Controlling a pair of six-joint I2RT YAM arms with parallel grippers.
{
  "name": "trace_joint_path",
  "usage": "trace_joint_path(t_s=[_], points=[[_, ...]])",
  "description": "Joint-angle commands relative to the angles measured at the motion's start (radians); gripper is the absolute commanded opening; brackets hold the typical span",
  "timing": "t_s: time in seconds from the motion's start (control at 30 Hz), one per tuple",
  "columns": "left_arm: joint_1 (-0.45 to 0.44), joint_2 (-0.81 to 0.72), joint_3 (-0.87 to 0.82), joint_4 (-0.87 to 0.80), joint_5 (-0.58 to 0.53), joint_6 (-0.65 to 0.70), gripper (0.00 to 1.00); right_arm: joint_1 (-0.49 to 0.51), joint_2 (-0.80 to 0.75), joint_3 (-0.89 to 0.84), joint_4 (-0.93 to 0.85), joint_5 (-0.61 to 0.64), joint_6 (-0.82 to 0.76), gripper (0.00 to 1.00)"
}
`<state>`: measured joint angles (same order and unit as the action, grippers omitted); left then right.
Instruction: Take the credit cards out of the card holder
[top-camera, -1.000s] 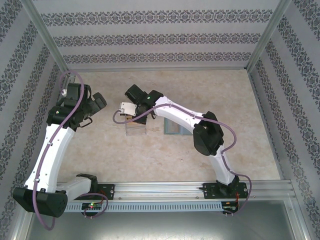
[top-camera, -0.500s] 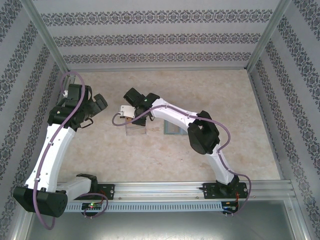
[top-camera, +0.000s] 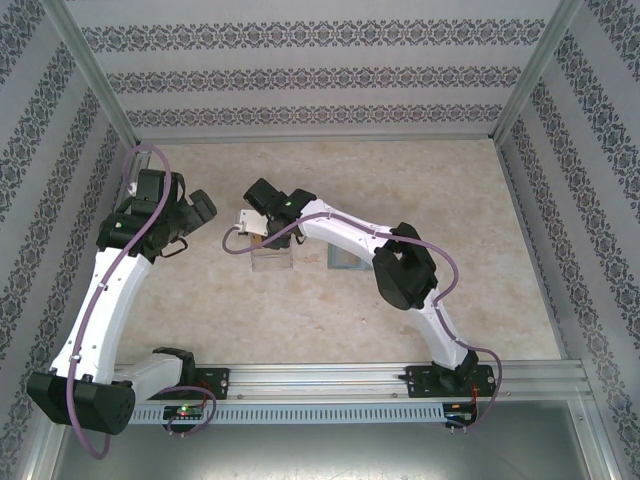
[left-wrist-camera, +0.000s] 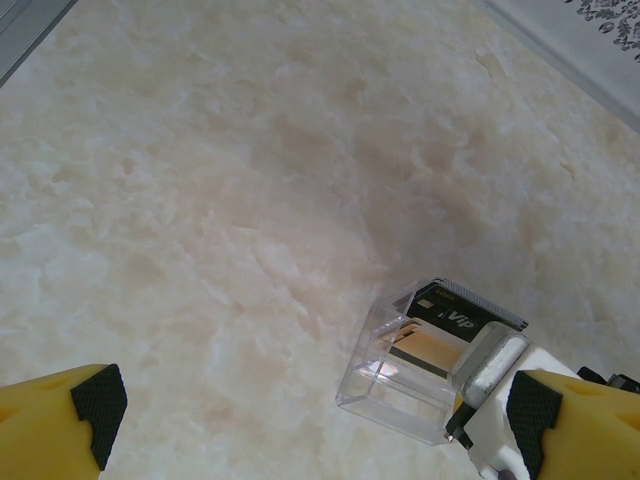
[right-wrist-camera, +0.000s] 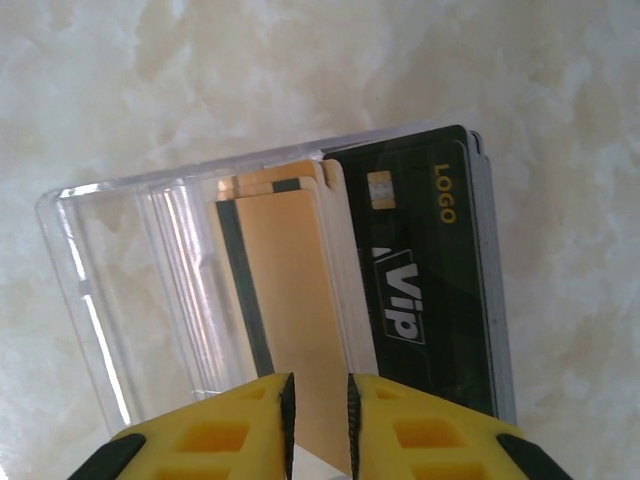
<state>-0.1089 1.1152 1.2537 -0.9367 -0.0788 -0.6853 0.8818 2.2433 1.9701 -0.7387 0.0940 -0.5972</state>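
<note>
Orange card (right-wrist-camera: 290, 300) below narrow right hand (right-wrist-camera: 318, 392), elbow (top-camera: 405, 278) further left than before; left hand (left-wrist-camera: 315, 405) wide.

1 overhead; 2 close wrist views share clear box (left-wrist-camera: 420, 372).

Glossy clear plastic box (right-wrist-camera: 110, 290)

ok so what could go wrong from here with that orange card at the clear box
1. The orange card sits below the right hand's fingers, and is not gripped. It may slip or land crooked on the clear box's divider.
2. The left hand is open beside the box and not holding it, so a nudge could slide or tip it.
</note>
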Motion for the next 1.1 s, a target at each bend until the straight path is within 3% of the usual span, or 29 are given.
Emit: trace_joint_path(t_s=[0.0, 0.37, 0.5, 0.67, 0.9, 1.07], points=[[0.012, -0.003, -0.014, -0.007, 0.01, 0.004, 1.0, 0.012, 0.005, -0.007, 0.015, 0.041, 0.022, 0.24], [0.012, 0.0, -0.022, 0.024, 0.072, 0.018, 1.0, -0.019, -0.052, -0.024, 0.054, 0.056, 0.144, 0.27], [0.012, 0.012, -0.034, 0.09, 0.189, 0.039, 1.0, -0.052, -0.147, -0.119, 0.113, 0.037, 0.268, 0.27], [-0.004, 0.062, -0.052, 0.19, 0.34, 0.037, 0.92, -0.117, -0.315, -0.324, 0.218, -0.015, 0.473, 0.27], [-0.115, 0.197, -0.029, 0.28, 0.395, 0.0, 0.88, -0.204, -0.502, -0.602, 0.282, -0.03, 0.688, 0.27], [-0.242, 0.332, 0.02, 0.321, 0.394, -0.018, 0.82, -0.284, -0.593, -0.756, 0.305, -0.069, 0.855, 0.27]])
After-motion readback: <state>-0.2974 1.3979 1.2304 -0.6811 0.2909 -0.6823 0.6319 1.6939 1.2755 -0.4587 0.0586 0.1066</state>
